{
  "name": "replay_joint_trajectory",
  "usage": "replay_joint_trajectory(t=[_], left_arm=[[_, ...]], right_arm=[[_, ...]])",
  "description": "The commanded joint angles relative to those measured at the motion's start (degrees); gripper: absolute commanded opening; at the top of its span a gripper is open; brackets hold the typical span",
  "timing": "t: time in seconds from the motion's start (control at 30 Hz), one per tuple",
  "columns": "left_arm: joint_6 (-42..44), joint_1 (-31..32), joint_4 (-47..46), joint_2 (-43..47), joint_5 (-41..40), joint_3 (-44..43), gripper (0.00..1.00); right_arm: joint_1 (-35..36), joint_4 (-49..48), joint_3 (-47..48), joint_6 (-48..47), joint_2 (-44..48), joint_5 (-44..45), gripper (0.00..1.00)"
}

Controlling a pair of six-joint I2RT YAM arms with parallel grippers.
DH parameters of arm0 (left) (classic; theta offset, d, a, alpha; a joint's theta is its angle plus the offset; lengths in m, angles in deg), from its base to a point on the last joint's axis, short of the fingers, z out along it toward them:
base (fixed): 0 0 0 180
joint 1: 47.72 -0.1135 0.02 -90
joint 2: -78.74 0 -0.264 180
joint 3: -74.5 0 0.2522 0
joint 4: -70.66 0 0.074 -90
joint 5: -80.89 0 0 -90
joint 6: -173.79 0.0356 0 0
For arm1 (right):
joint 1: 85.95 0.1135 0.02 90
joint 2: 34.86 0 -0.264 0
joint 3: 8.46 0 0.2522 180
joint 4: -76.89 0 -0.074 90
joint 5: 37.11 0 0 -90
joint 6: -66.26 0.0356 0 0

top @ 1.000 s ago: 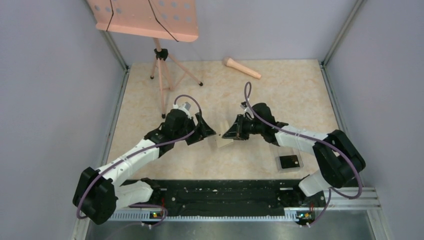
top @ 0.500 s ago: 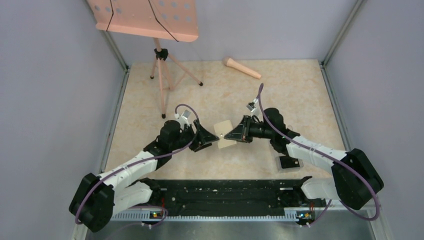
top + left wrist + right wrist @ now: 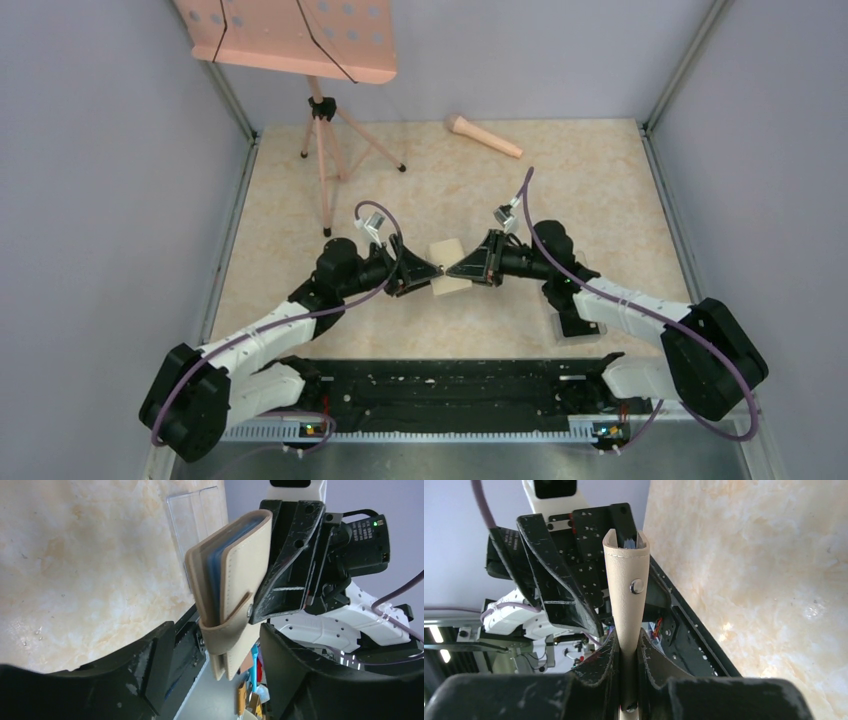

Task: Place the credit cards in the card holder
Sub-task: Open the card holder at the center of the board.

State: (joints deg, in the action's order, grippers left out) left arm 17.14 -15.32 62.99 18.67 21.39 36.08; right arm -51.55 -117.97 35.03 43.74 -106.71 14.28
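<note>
The card holder is beige with a snap dot and blue pockets inside, folded nearly closed and held above the table's middle. My right gripper is shut on one end of it; in the right wrist view the holder stands up from between the pinched fingers. My left gripper is open, and its fingers straddle the holder's other end without pinching it. I see a loose black card in the clear box. The right arm mostly hides the clear box.
A pink music stand on a tripod stands at the back left. A pink microphone lies at the back. The clear plastic box lies on the marble table near the right arm. A black rail runs along the near edge.
My right gripper lifted the card holder off the table and turned it. My left gripper moved right until its open fingers came around the holder's end.
</note>
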Motion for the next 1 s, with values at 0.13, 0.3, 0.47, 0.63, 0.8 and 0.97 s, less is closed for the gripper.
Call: replay_joint_trajectory(t=[0.13,0.3,0.47,0.63,0.8,0.97], left_arm=[[2.1,0.2,1.4,-0.9,1.9,-3.0,0.7],[-1.3,0.2,-8.5,-1.0,4.9,-1.1,0.44],[-4.1,0.3,-15.0,-0.5,6.0,0.7,0.16],[-2.6,0.3,-12.1,1.5,5.5,0.6,0.0],[-0.4,0.3,-7.9,3.7,6.7,0.3,0.0],[0.5,0.3,-6.6,5.2,10.6,0.0,0.0]], right_arm=[[0.7,-4.9,1.0,2.3,2.6,-1.2,0.11],[0.7,-7.0,0.8,4.0,2.9,-0.9,0.12],[0.7,-8.5,0.9,4.7,2.7,-1.3,0.24],[0.5,-6.2,1.1,2.9,3.6,-1.5,0.46],[-2.3,7.5,3.4,-5.8,7.5,-0.2,0.79],[-8.7,9.3,3.2,-8.3,8.2,-7.5,0.81]])
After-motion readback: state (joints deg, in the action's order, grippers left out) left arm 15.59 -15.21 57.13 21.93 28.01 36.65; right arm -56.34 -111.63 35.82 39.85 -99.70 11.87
